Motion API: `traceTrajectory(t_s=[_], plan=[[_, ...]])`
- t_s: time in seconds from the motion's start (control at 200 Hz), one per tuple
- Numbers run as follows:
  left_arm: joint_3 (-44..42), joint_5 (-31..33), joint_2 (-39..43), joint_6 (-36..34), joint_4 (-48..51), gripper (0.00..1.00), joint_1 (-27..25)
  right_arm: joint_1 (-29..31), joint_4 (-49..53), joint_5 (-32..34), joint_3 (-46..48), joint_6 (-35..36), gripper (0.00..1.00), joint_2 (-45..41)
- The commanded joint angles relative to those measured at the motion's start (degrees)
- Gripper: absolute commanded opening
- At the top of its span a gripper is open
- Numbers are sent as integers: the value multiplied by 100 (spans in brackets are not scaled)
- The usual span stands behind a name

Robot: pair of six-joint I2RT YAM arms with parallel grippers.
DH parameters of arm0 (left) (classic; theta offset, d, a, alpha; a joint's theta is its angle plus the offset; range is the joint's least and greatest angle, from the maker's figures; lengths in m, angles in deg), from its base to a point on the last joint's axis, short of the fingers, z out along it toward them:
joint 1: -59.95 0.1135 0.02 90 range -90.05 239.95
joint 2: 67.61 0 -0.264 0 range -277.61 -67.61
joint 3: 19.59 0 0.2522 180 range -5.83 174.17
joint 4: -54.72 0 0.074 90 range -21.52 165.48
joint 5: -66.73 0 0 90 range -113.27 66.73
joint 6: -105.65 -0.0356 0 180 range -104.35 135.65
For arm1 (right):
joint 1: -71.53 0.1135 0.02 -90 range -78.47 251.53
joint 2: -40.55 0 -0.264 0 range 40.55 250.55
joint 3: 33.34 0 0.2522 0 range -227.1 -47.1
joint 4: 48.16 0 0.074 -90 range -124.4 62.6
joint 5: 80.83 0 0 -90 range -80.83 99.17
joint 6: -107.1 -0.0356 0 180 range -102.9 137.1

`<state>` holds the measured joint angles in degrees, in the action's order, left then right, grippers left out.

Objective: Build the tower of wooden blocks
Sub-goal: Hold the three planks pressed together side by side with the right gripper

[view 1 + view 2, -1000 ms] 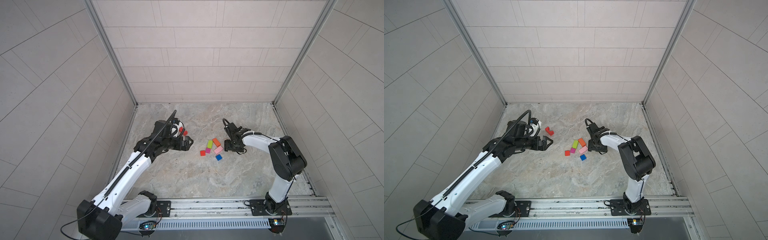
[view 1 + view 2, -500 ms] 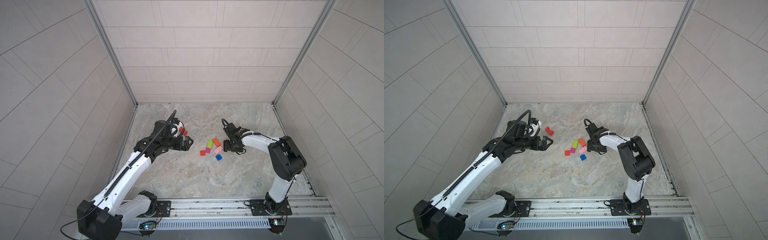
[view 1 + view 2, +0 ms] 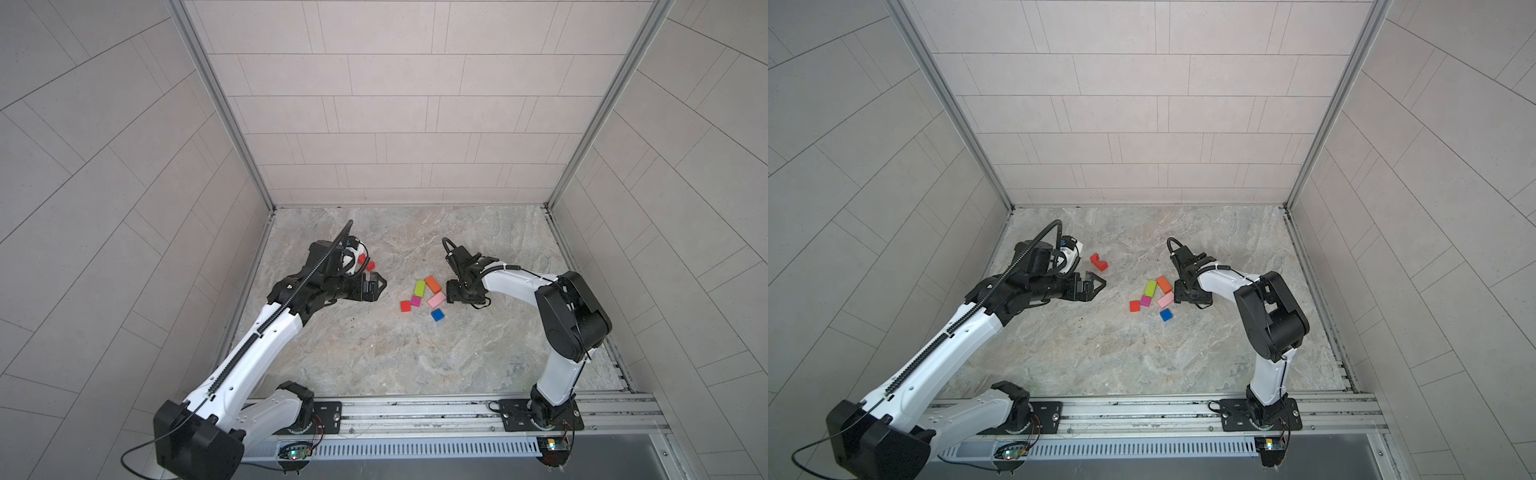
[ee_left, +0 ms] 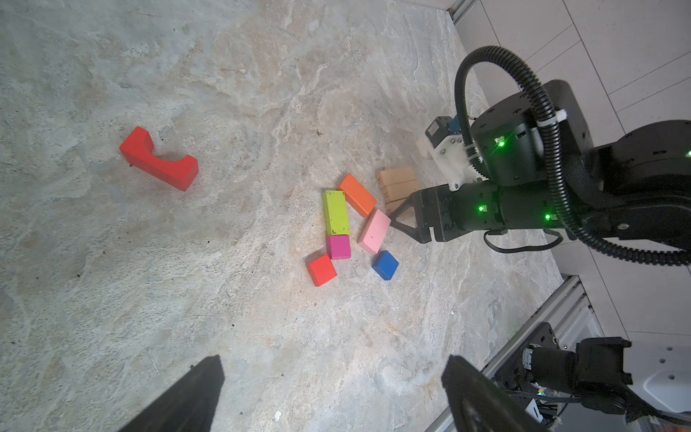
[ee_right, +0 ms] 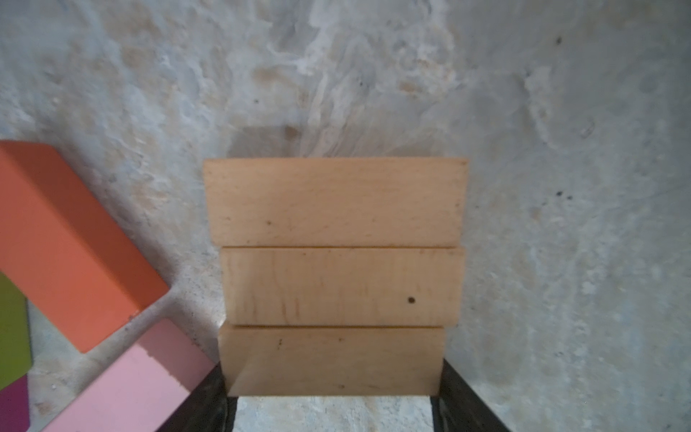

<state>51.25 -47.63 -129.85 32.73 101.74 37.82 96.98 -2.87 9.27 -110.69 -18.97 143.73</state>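
Tan, unpainted wood forms three bars (image 5: 336, 239) that lie flat on the marbled stone floor (image 4: 224, 299), long edges touching and ends slightly stepped; the middle one carries a small dark dot. The right gripper (image 5: 332, 389) is part-closed, its dark fingers pressed against both ends of the nearest bar (image 5: 331, 359). Just beside them the painted pieces lie in a single layer. An orange oblong (image 4: 357, 194) and a pink oblong (image 4: 374, 230) are both slanted. A lime oblong (image 4: 335, 212) with chipped paint butts end-on against a magenta cube (image 4: 338, 247). A red cube (image 4: 321, 270) sits at that cube's corner, and a blue cube (image 4: 385, 264) lies near the pink one's end. In the top left view this cluster sits right of centre. The red notched piece (image 3: 1099, 262) lies well apart to the left, near the left gripper (image 3: 1096, 286), which is spread wide and empty.
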Motion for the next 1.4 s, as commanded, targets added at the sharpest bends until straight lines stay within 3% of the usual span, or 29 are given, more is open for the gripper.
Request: traceTrajectory(t_s=[0.0, 0.42, 0.761, 1.396], plan=[[-53, 1, 107, -56, -31, 98, 42, -57, 82, 153, -36, -127, 70, 96], [-49, -7, 107, -68, -30, 98, 42, -93, 82, 157, -57, -156, 71, 111], [-48, 1, 107, -73, -30, 98, 42, -97, 64, 31, -66, -114, 77, 98], [-55, 27, 123, -73, -26, 98, 42, -75, 0, -27, -39, -58, 77, 91]])
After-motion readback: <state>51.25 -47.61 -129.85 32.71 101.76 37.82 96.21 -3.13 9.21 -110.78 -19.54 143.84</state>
